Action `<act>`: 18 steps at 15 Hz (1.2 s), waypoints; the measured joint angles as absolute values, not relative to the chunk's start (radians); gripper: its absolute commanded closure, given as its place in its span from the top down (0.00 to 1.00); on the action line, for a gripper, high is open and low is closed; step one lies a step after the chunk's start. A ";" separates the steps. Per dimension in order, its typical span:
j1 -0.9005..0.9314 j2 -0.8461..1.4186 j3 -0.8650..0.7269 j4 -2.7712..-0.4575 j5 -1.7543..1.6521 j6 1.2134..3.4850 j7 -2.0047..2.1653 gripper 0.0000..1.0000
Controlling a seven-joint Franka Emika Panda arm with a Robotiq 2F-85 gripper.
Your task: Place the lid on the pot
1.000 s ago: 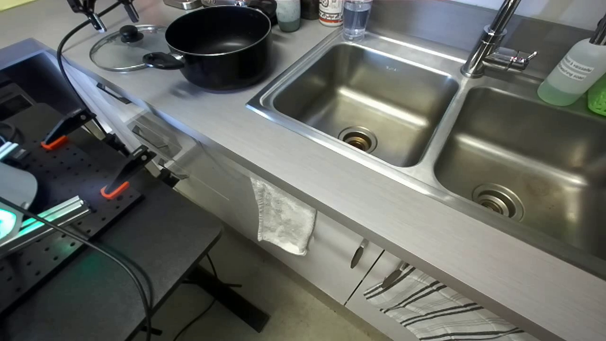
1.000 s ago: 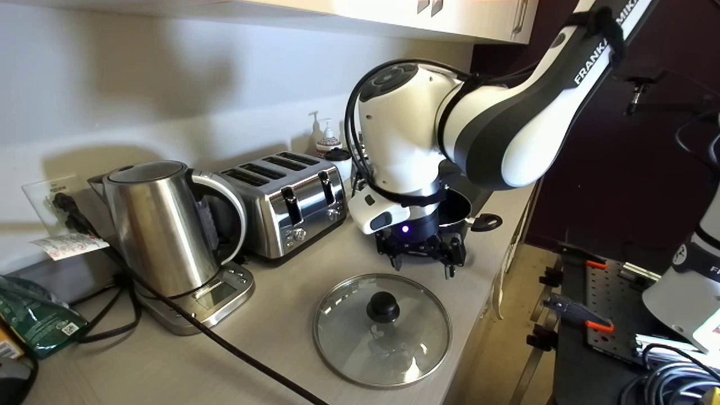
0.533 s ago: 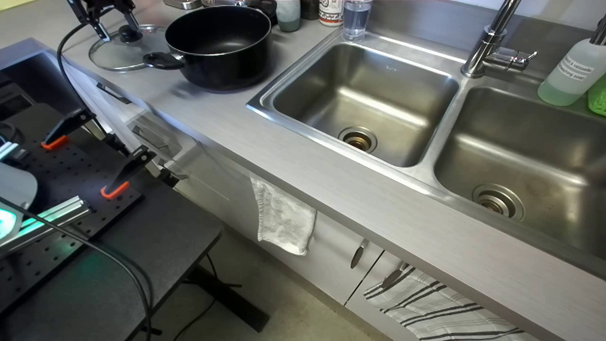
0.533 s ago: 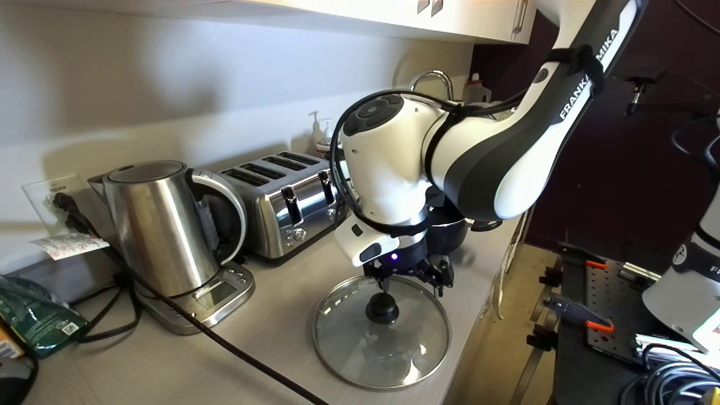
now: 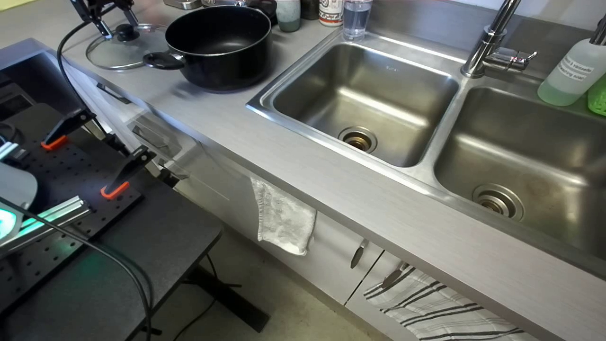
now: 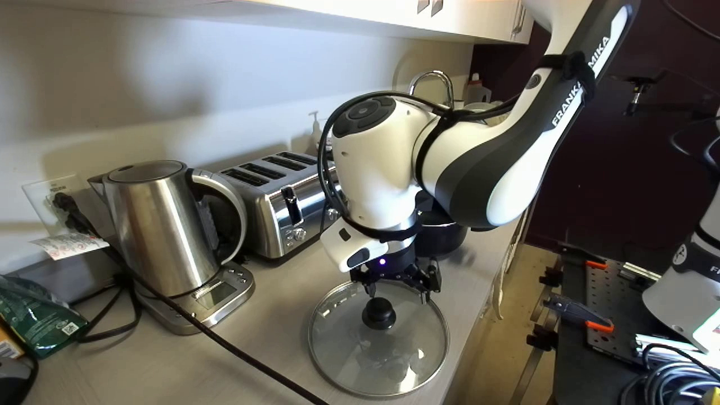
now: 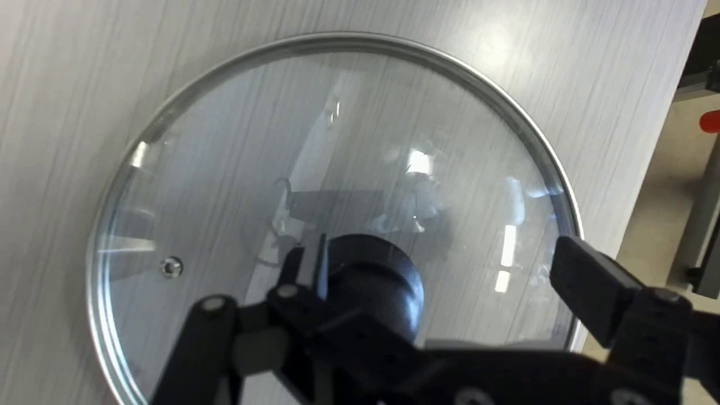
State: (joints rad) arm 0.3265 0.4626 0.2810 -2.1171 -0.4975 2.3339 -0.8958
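The glass lid (image 6: pixel 349 351) lies flat on the counter with its black knob (image 6: pixel 378 313) up; the lid also shows in an exterior view (image 5: pixel 106 54) and fills much of the wrist view (image 7: pixel 360 129). The black pot (image 5: pixel 227 68) stands uncovered beside it; in an exterior view the arm hides part of the pot (image 6: pixel 444 239). My gripper (image 7: pixel 441 270) is open, low over the lid. In the wrist view the knob (image 7: pixel 388 281) sits right by the left finger (image 7: pixel 312 264), perhaps touching; the right finger is well apart, over the lid's rim.
A steel kettle (image 6: pixel 163 230) and a toaster (image 6: pixel 292 214) stand along the wall. A black cable (image 6: pixel 225 349) crosses the counter beside the lid. A pot handle (image 5: pixel 163 60) reaches over the lid's edge in an exterior view. The sink (image 5: pixel 303 128) lies beyond the pot.
My gripper has come down and moved away from the pot to the lid's knob, staying open. The lid has shifted slightly away from the pot. The pot has not moved.
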 measured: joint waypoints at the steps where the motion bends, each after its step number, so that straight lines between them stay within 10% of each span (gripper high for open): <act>1: 0.328 0.469 0.281 -2.108 -0.499 2.335 -0.896 1.00; 7: 0.336 0.511 0.281 -2.057 -0.502 2.335 -0.896 1.00; 14: 0.340 0.552 0.281 -2.011 -0.502 2.335 -0.896 0.37; 18: 0.342 0.554 0.281 -1.989 -0.503 2.335 -0.897 0.25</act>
